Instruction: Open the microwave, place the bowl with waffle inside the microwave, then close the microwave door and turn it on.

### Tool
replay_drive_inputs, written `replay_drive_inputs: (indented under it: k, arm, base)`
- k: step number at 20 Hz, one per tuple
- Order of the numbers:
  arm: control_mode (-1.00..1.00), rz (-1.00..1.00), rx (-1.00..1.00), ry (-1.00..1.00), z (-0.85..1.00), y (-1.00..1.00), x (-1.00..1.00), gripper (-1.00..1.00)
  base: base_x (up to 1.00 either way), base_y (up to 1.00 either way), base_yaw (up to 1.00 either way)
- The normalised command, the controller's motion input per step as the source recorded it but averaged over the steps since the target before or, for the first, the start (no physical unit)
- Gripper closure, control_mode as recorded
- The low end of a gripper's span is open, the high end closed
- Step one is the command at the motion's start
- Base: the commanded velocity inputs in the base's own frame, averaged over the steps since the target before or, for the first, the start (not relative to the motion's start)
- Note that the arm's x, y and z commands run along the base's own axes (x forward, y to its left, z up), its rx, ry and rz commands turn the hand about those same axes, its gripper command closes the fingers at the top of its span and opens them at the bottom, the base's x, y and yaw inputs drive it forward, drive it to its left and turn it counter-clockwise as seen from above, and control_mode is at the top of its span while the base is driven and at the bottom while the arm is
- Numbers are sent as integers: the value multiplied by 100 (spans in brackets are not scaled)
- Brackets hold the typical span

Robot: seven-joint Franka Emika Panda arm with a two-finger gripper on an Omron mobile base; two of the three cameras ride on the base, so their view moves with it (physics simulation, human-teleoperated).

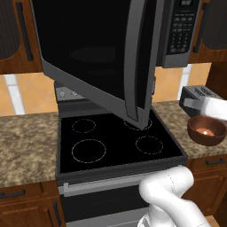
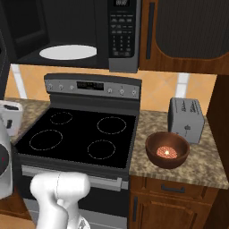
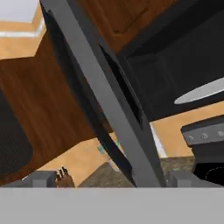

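Spread wide with nothing between them, the jaws of the dark two-finger gripper (image 3: 107, 180) frame the grey edge of the swung-out black glass microwave door (image 3: 94, 96), which crosses just ahead of them; judging by this, the door stands open so the cavity is free for loading. Beyond the door lies the dark-grey box microwave (image 3: 175, 65) with its white round turntable plate (image 2: 68, 52). Well away from the jaws, the right base view shows the reddish-brown wooden bowl with waffle (image 2: 167, 150) waiting on the speckled stone counter (image 2: 197, 163) beside the small grey toaster (image 2: 186, 119).
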Motion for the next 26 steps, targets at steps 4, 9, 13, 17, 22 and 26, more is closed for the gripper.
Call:
replay_drive_inputs:
  k: [4,9,13,17,22,26]
  arm:
    - [-100,53,23,7,-2,-54,77,-100]
    - [-100,19,13,17,-15,-11,100,-100]
    - [-100,8,1,17,-17,35,100,-100]
    - [-100,9,0,28,-23,84,100,-100]
    - [-100,22,-3,34,-2,99,72,-100]
    - [-100,32,-14,7,0,100,-1,-100]
  base:
    - [0,0,0]
    - [0,0,0]
    - [0,0,0]
    - [0,0,0]
    - [0,0,0]
    - [0,0,0]
